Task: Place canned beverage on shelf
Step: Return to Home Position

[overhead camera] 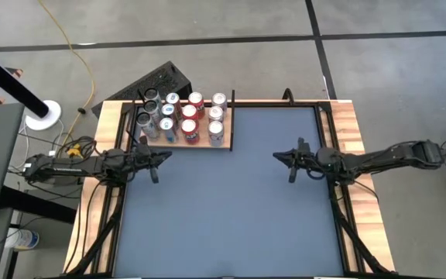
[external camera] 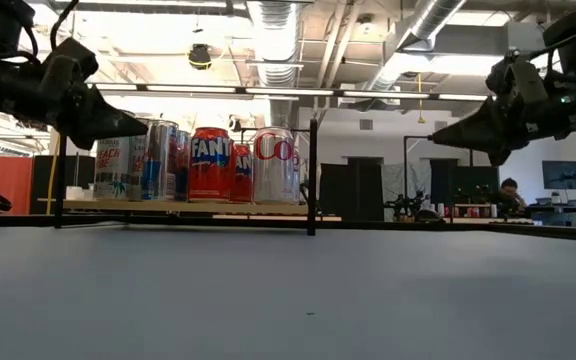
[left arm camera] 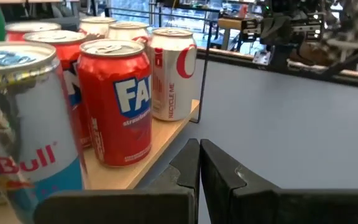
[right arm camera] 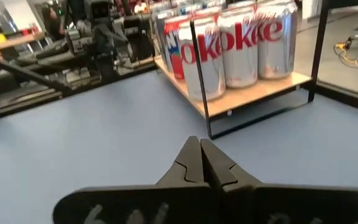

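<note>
Several beverage cans (overhead camera: 184, 116) stand upright on the light-brown shelf (overhead camera: 204, 144) at the far left of the blue tabletop; a red Fanta can (left arm camera: 120, 102) and a Red Bull can (left arm camera: 23, 143) are at its near edge, Diet Coke cans (right arm camera: 241, 43) on its right side. My left gripper (overhead camera: 167, 156) hovers shut just near of the shelf's front edge (left arm camera: 166, 140), pointing toward the table's right, holding nothing. My right gripper (overhead camera: 277, 157) hovers shut over the table's middle right, pointing left toward the shelf (right arm camera: 260, 93), holding nothing.
Thin black posts (external camera: 313, 175) stand at the shelf's corners. Bare blue tabletop (overhead camera: 231, 209) stretches between and near of the two arms. Wooden strips (overhead camera: 355, 132) edge the table. A black case (overhead camera: 161, 81) sits on the floor beyond the far left corner.
</note>
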Available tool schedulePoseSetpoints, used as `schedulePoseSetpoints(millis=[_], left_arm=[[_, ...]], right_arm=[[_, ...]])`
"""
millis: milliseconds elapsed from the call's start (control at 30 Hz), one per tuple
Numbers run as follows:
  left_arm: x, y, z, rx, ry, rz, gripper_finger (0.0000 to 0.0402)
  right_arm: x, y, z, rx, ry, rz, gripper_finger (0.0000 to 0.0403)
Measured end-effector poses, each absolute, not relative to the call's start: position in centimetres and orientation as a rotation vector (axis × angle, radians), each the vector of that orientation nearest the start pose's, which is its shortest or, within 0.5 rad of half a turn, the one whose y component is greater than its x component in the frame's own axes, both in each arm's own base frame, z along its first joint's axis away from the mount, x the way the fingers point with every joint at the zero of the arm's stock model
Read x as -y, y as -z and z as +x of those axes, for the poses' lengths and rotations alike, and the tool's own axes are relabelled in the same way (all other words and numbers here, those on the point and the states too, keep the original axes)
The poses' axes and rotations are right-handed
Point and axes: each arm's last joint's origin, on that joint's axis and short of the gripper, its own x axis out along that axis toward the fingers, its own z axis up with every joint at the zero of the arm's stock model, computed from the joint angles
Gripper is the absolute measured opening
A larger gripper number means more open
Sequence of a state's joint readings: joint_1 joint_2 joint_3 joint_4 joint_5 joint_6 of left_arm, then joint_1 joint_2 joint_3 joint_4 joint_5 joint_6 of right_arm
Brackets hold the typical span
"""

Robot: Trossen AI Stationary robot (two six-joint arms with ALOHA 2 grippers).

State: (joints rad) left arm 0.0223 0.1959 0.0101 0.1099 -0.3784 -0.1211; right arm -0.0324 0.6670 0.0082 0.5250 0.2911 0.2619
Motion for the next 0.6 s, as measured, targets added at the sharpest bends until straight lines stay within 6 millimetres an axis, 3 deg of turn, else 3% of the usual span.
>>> schedulePoseSetpoints(millis=[600], left_arm=[[-1.29, -15.8, 10.66, -0.105, -0.399, -0.071, 0.0]], right_arm=[[1.18, -14.19, 13.73, -0.176, 0.344, 0.273, 0.0]])
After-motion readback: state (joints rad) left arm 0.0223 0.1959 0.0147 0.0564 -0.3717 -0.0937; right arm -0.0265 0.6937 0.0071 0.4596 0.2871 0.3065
